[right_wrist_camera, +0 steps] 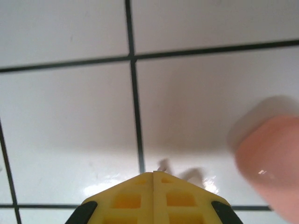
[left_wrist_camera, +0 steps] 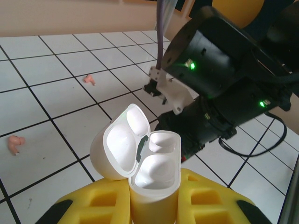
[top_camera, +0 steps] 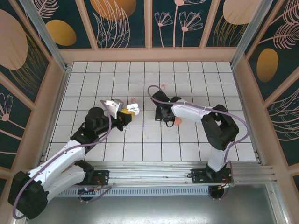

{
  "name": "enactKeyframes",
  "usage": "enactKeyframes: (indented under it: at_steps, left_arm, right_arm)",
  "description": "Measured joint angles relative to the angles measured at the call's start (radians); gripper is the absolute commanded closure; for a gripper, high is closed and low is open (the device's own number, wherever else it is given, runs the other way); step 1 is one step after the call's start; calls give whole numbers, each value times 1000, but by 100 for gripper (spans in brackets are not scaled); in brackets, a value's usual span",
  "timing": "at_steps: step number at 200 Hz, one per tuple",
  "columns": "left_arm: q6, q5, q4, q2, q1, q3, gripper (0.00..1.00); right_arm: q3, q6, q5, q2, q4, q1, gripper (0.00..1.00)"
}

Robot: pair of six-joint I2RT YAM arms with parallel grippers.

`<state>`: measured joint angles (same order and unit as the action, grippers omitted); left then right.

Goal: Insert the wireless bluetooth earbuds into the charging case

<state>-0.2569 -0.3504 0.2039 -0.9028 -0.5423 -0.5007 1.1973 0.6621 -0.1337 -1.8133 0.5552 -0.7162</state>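
My left gripper [top_camera: 127,113] [left_wrist_camera: 154,198] is shut on a white charging case [top_camera: 133,108] [left_wrist_camera: 154,168], held upright with its lid hinged open to the left. The case's hollows look white, and I cannot tell whether anything sits in them. Two salmon-pink earbuds lie loose on the tiles: one [top_camera: 133,99] [left_wrist_camera: 15,143] just beyond the case, the other [top_camera: 163,86] [left_wrist_camera: 89,80] farther back. My right gripper [top_camera: 167,122] [right_wrist_camera: 154,173] points down close above the tiles, shut with nothing visible between its fingers. A salmon-pink case [top_camera: 178,122] [right_wrist_camera: 271,158] lies just to its right.
The right arm's black wrist [left_wrist_camera: 219,79] hangs to the right of the white case. The white grid-tiled floor [top_camera: 93,79] is boxed in by wooden walls [top_camera: 149,53], with a metal rail [top_camera: 154,168] along the near edge.
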Motion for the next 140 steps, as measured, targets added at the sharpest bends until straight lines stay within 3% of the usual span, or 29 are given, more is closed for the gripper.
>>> enactKeyframes:
  at_steps: [43, 93, 140]
  left_arm:
    - [0, 0, 0, 3, 0, 0, 100]
    - [-1, 0, 0, 2, 0, 0, 100]
    - [-1, 1, -9, 6, 0, 0, 100]
  right_arm:
    - [6, -34, 3, -10, 2, 71, 100]
    - [60, -70, 35, -121, -5, 55, 100]
    - [71, -78, 25, -127, -9, 29, 100]
